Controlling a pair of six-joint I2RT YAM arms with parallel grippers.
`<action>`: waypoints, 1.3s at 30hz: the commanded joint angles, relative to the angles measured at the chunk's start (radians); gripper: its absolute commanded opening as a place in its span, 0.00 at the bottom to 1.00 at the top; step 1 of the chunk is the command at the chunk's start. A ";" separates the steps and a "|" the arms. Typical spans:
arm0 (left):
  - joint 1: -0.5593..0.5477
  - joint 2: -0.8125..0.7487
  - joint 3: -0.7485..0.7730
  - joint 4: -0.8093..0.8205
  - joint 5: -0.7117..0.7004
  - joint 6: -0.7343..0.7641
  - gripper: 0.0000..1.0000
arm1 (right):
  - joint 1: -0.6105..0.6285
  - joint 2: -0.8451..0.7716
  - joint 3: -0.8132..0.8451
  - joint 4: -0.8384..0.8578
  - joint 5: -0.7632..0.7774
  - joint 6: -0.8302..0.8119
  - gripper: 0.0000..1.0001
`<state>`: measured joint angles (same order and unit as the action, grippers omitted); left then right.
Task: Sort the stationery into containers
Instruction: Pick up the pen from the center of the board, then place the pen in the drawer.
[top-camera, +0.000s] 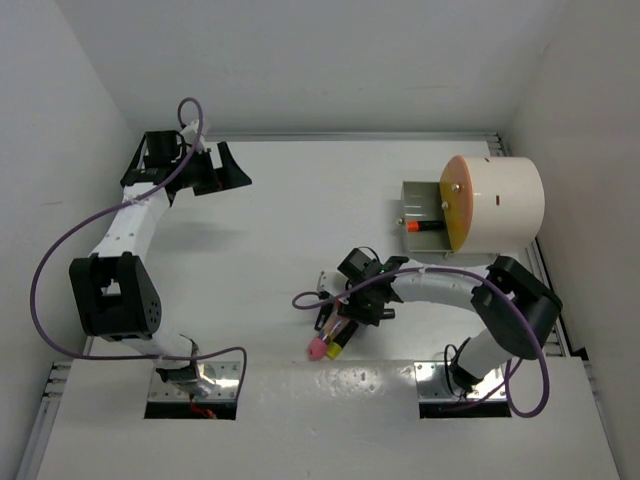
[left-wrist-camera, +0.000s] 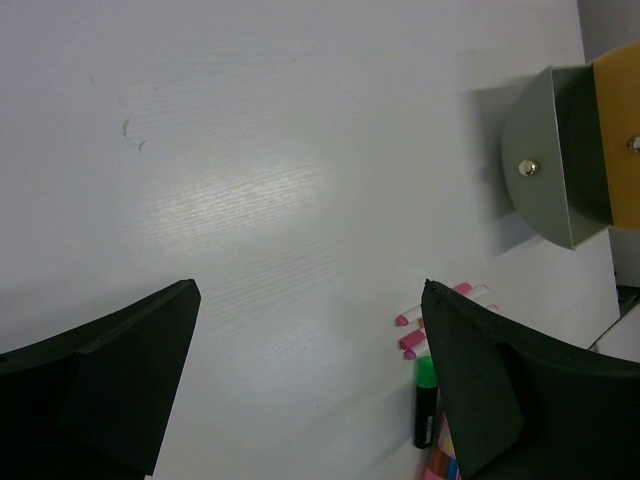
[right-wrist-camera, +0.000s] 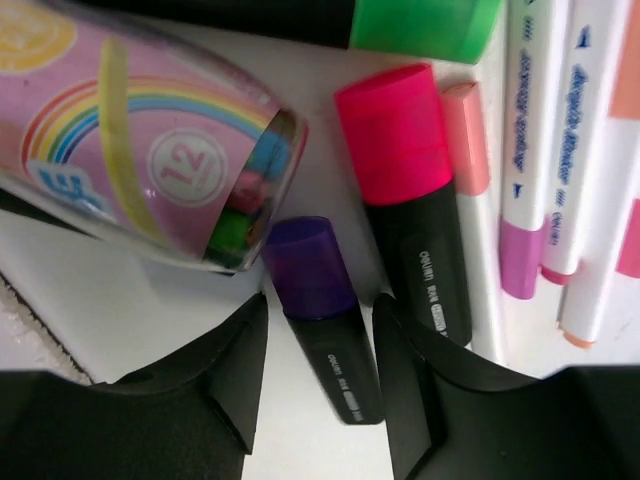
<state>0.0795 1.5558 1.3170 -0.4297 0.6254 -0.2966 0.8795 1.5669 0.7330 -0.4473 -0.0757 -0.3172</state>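
The stationery lies in a heap at the table's middle front. In the right wrist view my right gripper is open, its fingers down on either side of a purple-capped highlighter. Beside it lie a pink-capped highlighter, a green one, thin white pens with pink marks and the pink rainbow tube. From above, the right gripper covers the heap; the tube's pink end pokes out. The cream drum stands at the far right with its orange face. My left gripper is open and empty at the far left.
The drum's grey drawer stands open towards the left with an orange highlighter in it. The left wrist view shows that drawer, a green highlighter and pink-tipped pens. White walls close in the table's back and sides.
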 joint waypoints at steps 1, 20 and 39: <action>0.014 -0.005 0.002 0.036 0.020 -0.007 1.00 | 0.004 0.021 -0.024 0.068 0.033 -0.026 0.46; -0.170 -0.090 -0.038 0.062 -0.268 -0.010 1.00 | -0.126 -0.192 0.356 -0.300 -0.003 -0.003 0.00; -0.507 -0.235 -0.278 0.002 -0.524 0.027 1.00 | -0.550 0.117 0.815 -0.315 0.402 0.207 0.00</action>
<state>-0.4122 1.3624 1.0599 -0.4427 0.1482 -0.2867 0.3298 1.6737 1.4837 -0.7795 0.2180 -0.1768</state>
